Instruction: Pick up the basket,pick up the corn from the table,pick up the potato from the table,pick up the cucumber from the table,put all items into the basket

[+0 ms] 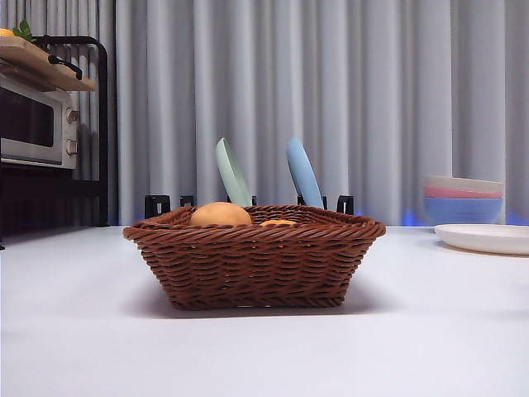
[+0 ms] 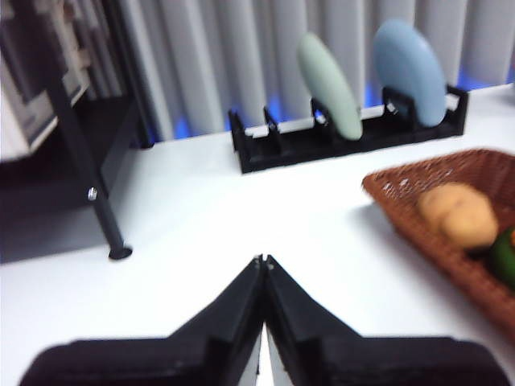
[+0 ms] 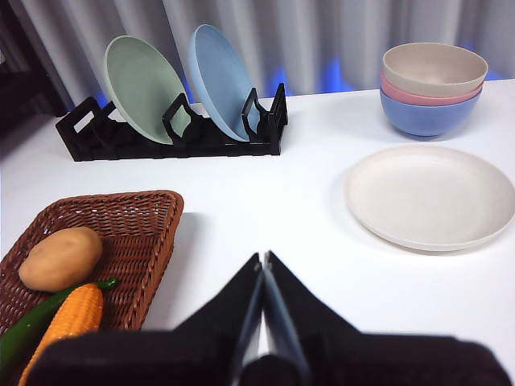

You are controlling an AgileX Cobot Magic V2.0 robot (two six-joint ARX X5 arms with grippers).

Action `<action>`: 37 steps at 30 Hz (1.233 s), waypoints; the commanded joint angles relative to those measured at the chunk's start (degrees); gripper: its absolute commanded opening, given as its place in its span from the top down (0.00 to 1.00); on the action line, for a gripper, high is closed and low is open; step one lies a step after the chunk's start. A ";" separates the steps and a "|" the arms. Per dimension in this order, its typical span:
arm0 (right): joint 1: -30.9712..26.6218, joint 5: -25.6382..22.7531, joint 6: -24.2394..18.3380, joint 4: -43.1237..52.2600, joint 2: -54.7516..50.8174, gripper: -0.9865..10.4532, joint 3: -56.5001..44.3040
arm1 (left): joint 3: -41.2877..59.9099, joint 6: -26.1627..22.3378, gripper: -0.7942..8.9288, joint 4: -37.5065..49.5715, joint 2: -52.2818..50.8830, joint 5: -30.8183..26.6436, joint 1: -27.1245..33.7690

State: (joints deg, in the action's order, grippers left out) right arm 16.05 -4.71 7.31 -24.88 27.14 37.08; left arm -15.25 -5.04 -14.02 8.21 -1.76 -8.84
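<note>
Standing beyond both grippers, a black plate rack (image 3: pixel 173 133) props a green plate (image 3: pixel 143 88) and a blue plate (image 3: pixel 221 80) on edge. Past the right gripper (image 3: pixel 263 259) lie a flat cream plate (image 3: pixel 430 195) and stacked bowls (image 3: pixel 433 87). Both it and the left gripper (image 2: pixel 262 260) hover with jaws pressed together, gripping nothing. Beside each sits the woven wicker basket (image 1: pixel 254 260) on the white table (image 1: pixel 264 347), cradling the smooth tan potato (image 3: pixel 60 258), bumpy orange corn (image 3: pixel 68 320) and glossy green cucumber (image 3: pixel 40 318).

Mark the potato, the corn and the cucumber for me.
potato (image 3: pixel 60 258): right wrist view, middle of its tan body.
corn (image 3: pixel 68 320): right wrist view, bumpy orange middle.
cucumber (image 3: pixel 40 319): right wrist view, green shaft beside the corn.
</note>
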 commanded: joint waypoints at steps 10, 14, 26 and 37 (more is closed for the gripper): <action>0.09 -0.17 0.55 0.13 -0.04 0.91 -0.26 | 12.79 -0.31 0.92 3.10 -8.11 0.61 3.04; 0.09 -0.17 0.57 -0.02 -0.04 0.91 -0.26 | 13.84 -0.13 0.92 2.16 -8.11 0.57 3.39; 0.09 -0.17 0.57 -0.09 -0.04 0.91 -0.26 | 13.84 -0.13 0.92 0.22 -8.09 0.48 3.67; 0.09 -0.17 0.57 -0.09 -0.04 0.91 -0.26 | 13.84 -0.13 0.92 0.22 -8.11 0.48 3.67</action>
State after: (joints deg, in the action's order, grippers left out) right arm 16.08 -4.71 7.31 -25.26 27.14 37.08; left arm -2.20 -4.97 -13.89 0.27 -1.30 -5.34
